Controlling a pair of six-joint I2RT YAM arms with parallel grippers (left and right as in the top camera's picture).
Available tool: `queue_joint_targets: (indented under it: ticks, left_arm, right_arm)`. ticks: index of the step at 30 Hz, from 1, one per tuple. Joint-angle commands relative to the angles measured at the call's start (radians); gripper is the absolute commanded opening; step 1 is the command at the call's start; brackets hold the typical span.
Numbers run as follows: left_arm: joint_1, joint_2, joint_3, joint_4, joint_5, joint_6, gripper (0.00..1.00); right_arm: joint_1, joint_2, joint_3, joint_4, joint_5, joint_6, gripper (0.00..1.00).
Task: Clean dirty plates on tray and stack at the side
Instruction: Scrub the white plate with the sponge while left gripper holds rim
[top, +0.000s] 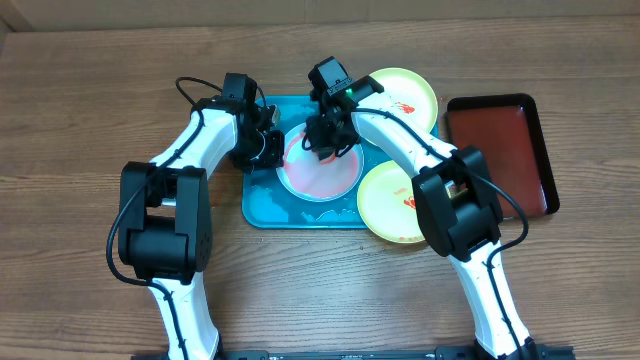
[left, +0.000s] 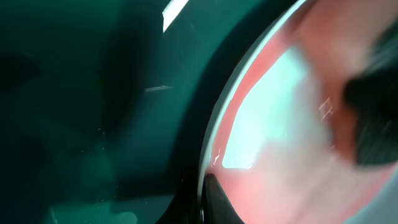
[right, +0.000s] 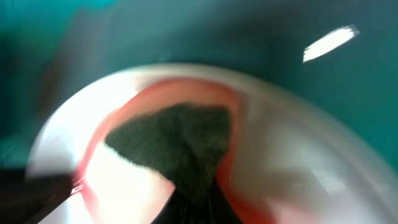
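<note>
A pale blue-white plate (top: 320, 170) smeared red lies on the teal tray (top: 265, 207). My left gripper (top: 272, 150) is shut on the plate's left rim; in the left wrist view two dark fingers pinch the rim of the plate (left: 280, 124). My right gripper (top: 325, 143) is over the plate's far part, shut on a dark cloth (right: 177, 140) that presses on the smeared plate (right: 311, 174). One yellow-green plate (top: 405, 95) lies on the tray's back right corner. Another (top: 392, 200) overlaps the tray's right edge.
A dark-red tray with a black rim (top: 500, 150) lies at the far right of the wooden table. The tray floor (left: 93, 93) fills the left of the left wrist view. Both arms meet over the tray.
</note>
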Motion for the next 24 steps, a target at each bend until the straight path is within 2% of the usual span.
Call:
queue_joint_targets:
  ticks: [1, 9, 13, 20, 24]
  left_arm:
    - [0.007, 0.021, -0.014, 0.002, -0.077, 0.005, 0.04]
    - [0.007, 0.021, -0.014, 0.002, -0.074, 0.004, 0.04]
    - [0.007, 0.021, -0.014, 0.002, -0.074, 0.004, 0.04]
    - [0.006, 0.021, -0.014, 0.002, -0.073, -0.023, 0.04]
    - [0.006, 0.021, -0.014, 0.002, -0.073, -0.031, 0.04]
  right_arm:
    - [0.034, 0.057, -0.013, -0.034, -0.239, -0.037, 0.04]
    - [0.026, 0.057, -0.013, -0.169, -0.233, -0.067, 0.04]
    - [0.02, 0.057, -0.013, -0.226, -0.166, -0.066, 0.04]
    - [-0.009, 0.053, -0.012, -0.268, -0.041, -0.028, 0.04]
    - [-0.039, 0.035, -0.011, -0.264, -0.037, -0.024, 0.04]
